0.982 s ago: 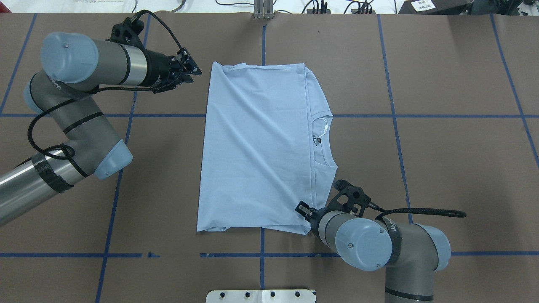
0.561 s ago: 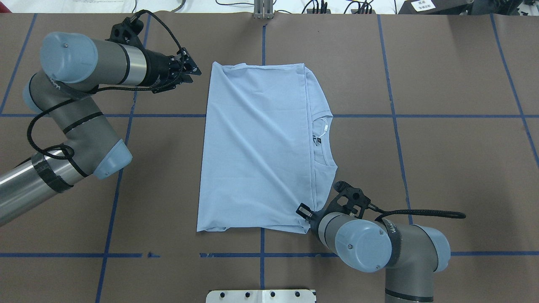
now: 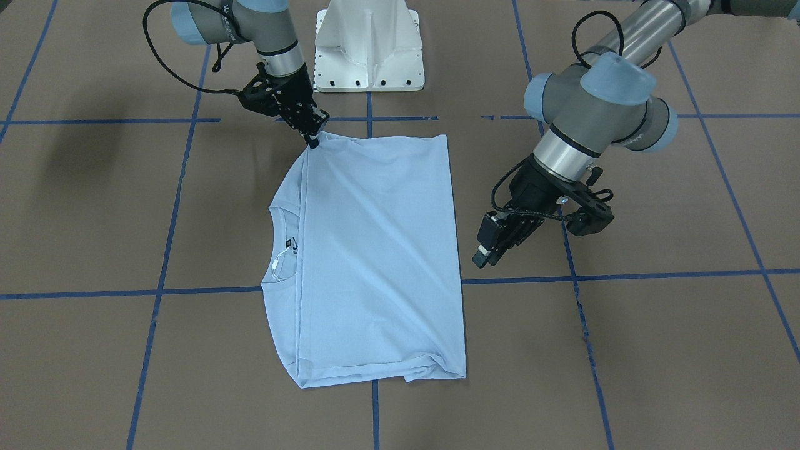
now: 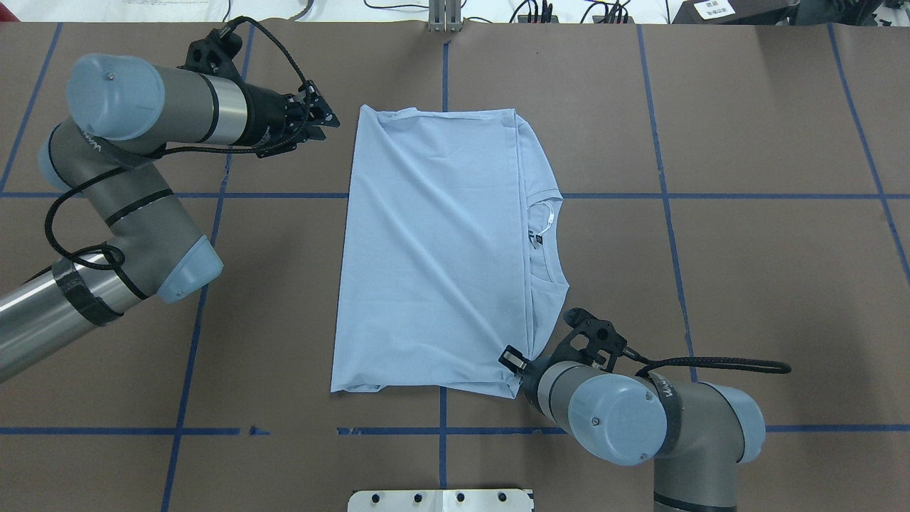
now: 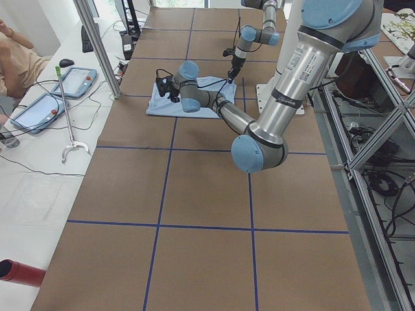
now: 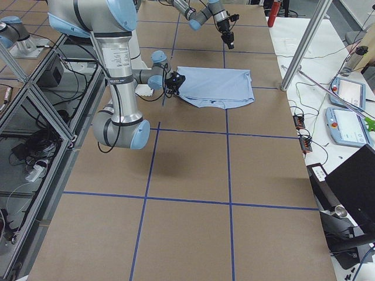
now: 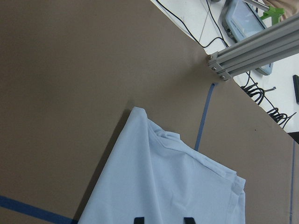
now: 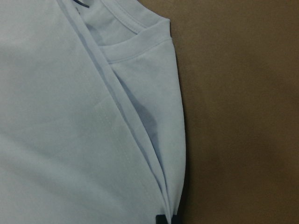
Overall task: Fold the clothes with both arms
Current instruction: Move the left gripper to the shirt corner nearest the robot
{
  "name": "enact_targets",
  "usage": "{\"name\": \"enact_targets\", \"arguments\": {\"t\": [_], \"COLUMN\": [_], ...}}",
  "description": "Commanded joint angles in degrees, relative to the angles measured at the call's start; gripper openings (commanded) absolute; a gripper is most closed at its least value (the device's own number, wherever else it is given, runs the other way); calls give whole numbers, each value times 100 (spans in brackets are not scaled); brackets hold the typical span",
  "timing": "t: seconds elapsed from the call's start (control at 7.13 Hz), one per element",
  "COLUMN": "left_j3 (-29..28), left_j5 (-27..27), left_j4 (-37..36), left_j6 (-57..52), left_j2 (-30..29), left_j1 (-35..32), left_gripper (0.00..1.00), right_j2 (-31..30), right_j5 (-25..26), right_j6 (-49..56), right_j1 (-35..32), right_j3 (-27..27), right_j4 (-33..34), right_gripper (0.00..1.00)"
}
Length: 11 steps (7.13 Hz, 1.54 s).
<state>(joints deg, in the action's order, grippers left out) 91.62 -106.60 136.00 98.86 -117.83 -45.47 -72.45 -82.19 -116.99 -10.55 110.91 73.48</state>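
The light blue T-shirt [image 4: 434, 249] lies folded lengthwise on the brown table, with its collar, dark neck label [image 4: 534, 237] and white tag string [image 4: 547, 217] on the right side. My right gripper [image 4: 510, 358] is at the shirt's near right corner. In the right wrist view its tips [image 8: 167, 219] are pinched together on the folded edge of the cloth [image 8: 70, 116]. My left gripper [image 4: 323, 119] hovers left of the far left corner, apart from the shirt. Its fingers [image 7: 138, 219] stand open with nothing between them, and the shirt [image 7: 177, 186] lies ahead.
Blue tape lines divide the table into squares. The white pedestal base [image 3: 369, 44] stands at the robot's side. An aluminium post [image 7: 247, 51] rises at the far edge. Tablets [image 5: 39, 97] and cables lie on the white side table, where a person's hand [image 5: 13, 58] shows.
My right arm has barely moved, but its gripper, open earlier, has just closed on the corner. The left arm has barely moved.
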Motion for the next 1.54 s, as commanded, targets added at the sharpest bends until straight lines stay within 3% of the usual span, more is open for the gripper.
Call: {"name": "enact_targets", "arguments": {"t": [0.0,0.14,0.28,0.7,1.4], "left_j3": [1107,1487,1630,1640,1552], "left_j5": [95,748,1190,1701,1722], "left_j4": [-397,-399,-399,-486,-654], "left_j6": [463,902,1054,1855,1882], "left_j2": [810,1232,1454,1588,1562], "left_j1": [517,1244,1851,3031,3474], "left_gripper": [48,52,66,65,60], "right_j2": [-50,-276,-418,-401,-366], "right_j5": [-148,-253,-280,-271,-254], "right_j6": [9,18,44,62,62], "right_j1": [-26,-17,-17,-52,-35], "right_j3": [114,245,308,300,291], "right_j4": [-9,-61,-79,-79,-79], "right_gripper": [0,0,0,0,0]}}
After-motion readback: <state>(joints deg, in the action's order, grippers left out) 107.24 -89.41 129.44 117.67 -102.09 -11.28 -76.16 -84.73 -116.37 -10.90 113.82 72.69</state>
